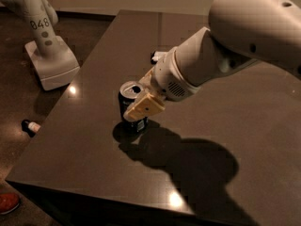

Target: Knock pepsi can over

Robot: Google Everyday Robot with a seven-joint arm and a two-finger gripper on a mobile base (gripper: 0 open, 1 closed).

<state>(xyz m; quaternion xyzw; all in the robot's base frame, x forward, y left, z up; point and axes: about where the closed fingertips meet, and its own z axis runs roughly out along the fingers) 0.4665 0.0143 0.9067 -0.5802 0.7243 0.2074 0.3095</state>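
Dark blue pepsi can (130,89) stands upright, end effector (142,108) just beside it

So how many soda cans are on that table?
1: the pepsi can, upright near the table edge, with the gripper at its side. The arm may hide others.

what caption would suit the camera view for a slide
Gripper right by the upright pepsi can on the dark table, the can not yet knocked over.
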